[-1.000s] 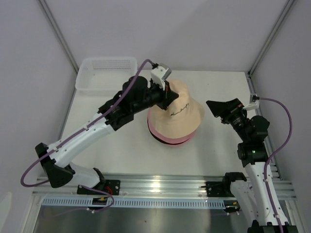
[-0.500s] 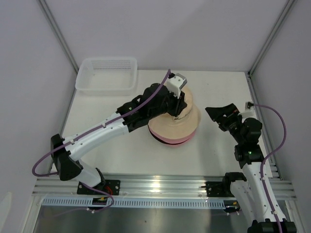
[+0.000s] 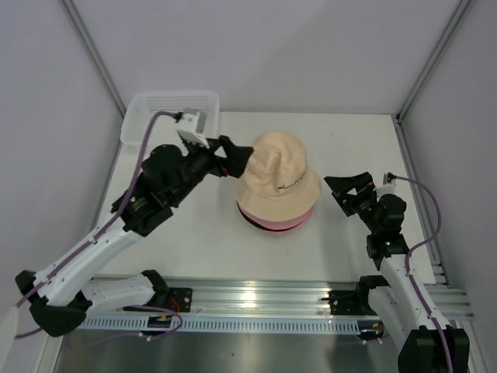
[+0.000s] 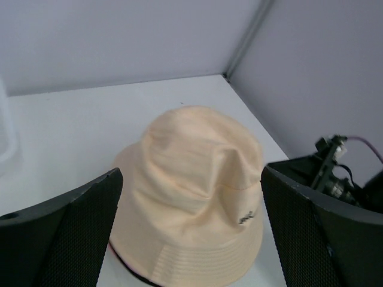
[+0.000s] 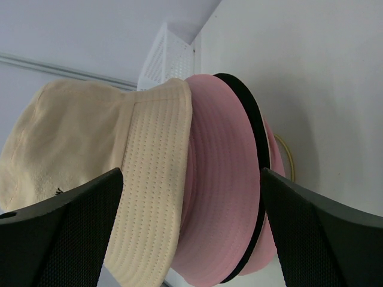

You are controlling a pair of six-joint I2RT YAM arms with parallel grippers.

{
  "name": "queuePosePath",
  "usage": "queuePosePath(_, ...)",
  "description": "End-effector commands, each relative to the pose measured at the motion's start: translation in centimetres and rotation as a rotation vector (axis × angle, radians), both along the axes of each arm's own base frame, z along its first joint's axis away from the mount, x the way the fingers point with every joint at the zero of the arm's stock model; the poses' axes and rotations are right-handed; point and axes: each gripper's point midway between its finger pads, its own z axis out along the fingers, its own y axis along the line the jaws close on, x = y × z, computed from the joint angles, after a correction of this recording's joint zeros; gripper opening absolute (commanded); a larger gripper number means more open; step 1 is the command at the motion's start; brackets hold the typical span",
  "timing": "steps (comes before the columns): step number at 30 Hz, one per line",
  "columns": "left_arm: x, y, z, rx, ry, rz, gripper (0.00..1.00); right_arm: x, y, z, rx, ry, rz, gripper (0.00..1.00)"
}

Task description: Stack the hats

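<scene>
The beige fabric bucket hat (image 3: 277, 172), its round crown slightly dented, sits on top of a pile at the middle of the white table (image 3: 194, 225), and neither arm touches it. The right wrist view shows three more floppy brims beneath it, in order: a pink fabric hat (image 5: 218, 197), a black fabric hat (image 5: 246, 113) and, lowest, a second pink hat (image 5: 272, 152). A thin pale wire-like ring (image 5: 291, 154) peeps out beside that bottom brim. The left gripper (image 3: 238, 158) hovers just beside the pile at its 10 o'clock, fingers spread wide with nothing between them; its own camera looks onto the beige crown through the gap. The right gripper (image 3: 342, 196) hangs near the pile at 3 o'clock, likewise spread wide and holding nothing. The white plastic mesh basket (image 3: 167, 116) lies toward 11 o'clock in the far left corner, well apart from the hats. As I read it, all four hats are on one pile, so the stacking looks finished. What is left, if anything, is drawing the arms clear. The beige hat may also want squaring, since pink shows past its brim at 6 o'clock.
</scene>
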Motion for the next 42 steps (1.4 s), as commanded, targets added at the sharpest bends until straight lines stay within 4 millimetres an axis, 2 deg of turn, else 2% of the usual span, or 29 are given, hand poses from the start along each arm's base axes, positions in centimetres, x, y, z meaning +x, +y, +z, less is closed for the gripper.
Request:
queuePosePath(1,2.2,4.8,-1.9,-0.206,0.109,0.160,0.99,0.4,0.6,3.1,0.108,-0.105,0.003,0.99)
queuePosePath(3,2.4,7.0,-3.4,-0.333,0.185,0.212,1.00,0.5,0.9,3.3,0.119,-0.112,0.003,0.98)
queuePosePath(4,3.4,8.9,-7.7,-0.335,0.258,0.286,0.99,0.6,1.0,3.4,0.121,-0.116,0.003,0.97)
queuePosePath(5,3.0,9.3,-7.5,-0.387,0.263,0.272,0.99,0.7,0.9,3.4,0.121,-0.118,-0.004,0.95)
queuePosePath(7,3.6,10.4,-7.6,-0.518,0.279,0.290,0.99,1.0,1.4,3.3,0.126,-0.118,0.005,0.94)
queuePosePath(8,3.5,10.3,-11.0,-0.516,0.340,0.293,0.99,1.1,1.6,3.7,0.131,-0.134,0.008,0.90)
queuePosePath(9,3.5,10.3,-10.7,-0.583,0.346,0.285,0.99,1.2,1.8,3.7,0.132,-0.136,0.015,0.89)
queuePosePath(11,4.0,10.6,-12.4,-0.636,0.372,0.294,0.98,1.7,2.5,3.5,0.127,-0.119,0.028,0.86)
queuePosePath(12,3.8,9.9,-13.5,-0.672,0.432,0.269,0.98,1.8,2.8,3.4,0.124,-0.115,0.037,0.85)
queuePosePath(14,4.1,9.5,-13.1,-0.728,0.435,0.236,0.98,2.1,3.4,3.0,0.122,-0.096,0.053,0.82)
queuePosePath(16,4.0,8.6,-14.6,-0.773,0.500,0.205,0.98,2.3,3.6,2.9,0.124,-0.090,0.052,0.78)
queuePosePath(17,4.1,8.3,-14.3,-0.802,0.494,0.184,0.98,2.3,3.6,2.7,0.126,-0.084,0.052,0.69)
queuePosePath(19,4.2,7.9,-15.2,-0.849,0.540,0.176,0.98,2.5,3.5,2.6,0.127,-0.084,0.041,0.58)
queuePosePath(20,4.4,7.9,-15.2,-0.872,0.535,0.169,0.97,2.4,3.5,2.7,0.125,-0.089,0.041,0.46)
queuePosePath(22,4.6,8.1,-15.8,-0.909,0.543,0.186,0.96,2.6,3.3,2.7,0.125,-0.089,0.029,0.29)
queuePosePath(23,4.8,8.3,-16.7,-0.914,0.555,0.211,0.96,2.6,3.4,2.6,0.120,-0.090,0.031,0.16)
queuePosePath(25,5.0,8.7,-17.2,-0.962,0.552,0.232,0.95,2.7,3.4,2.5,0.116,-0.087,0.026,0.05)
queuePosePath(26,5.1,8.8,-18.3,-0.971,0.570,0.245,0.95,2.7,3.4,2.3,0.114,-0.081,0.025,0.00)
queuePosePath(29,5.3,8.4,-17.9,-1.011,0.567,0.213,0.93,2.8,3.5,1.9,0.113,-0.069,0.024,0.00)
queuePosePath(33,5.9,6.7,-18.9,-1.030,0.646,0.190,0.91,2.8,3.6,1.7,0.111,-0.068,0.025,0.00)
queuePosePath(35,6.1,6.0,-18.6,-1.053,0.647,0.162,0.89,2.8,3.7,1.5,0.107,-0.063,0.024,0.00)
queuePosePath(36,6.2,5.6,-18.4,-1.071,0.664,0.148,0.87,2.8,3.7,1.5,0.106,-0.064,0.024,0.00)
queuePosePath(37,6.3,5.0,-19.3,-1.067,0.693,0.148,0.86,2.8,3.7,1.4,0.102,-0.062,0.021,0.00)
queuePosePath(39,6.3,4.1,-18.6,-1.090,0.701,0.109,0.82,2.7,3.6,1.2,0.103,-0.057,0.021,0.00)
queuePosePath(40,6.4,3.7,-19.2,-1.087,0.719,0.111,0.81,2.7,3.7,1.2,0.102,-0.057,0.019,0.00)
queuePosePath(42,6.5,3.1,-18.8,-1.104,0.721,0.087,0.76,2.7,3.6,1.1,0.096,-0.058,0.018,0.00)
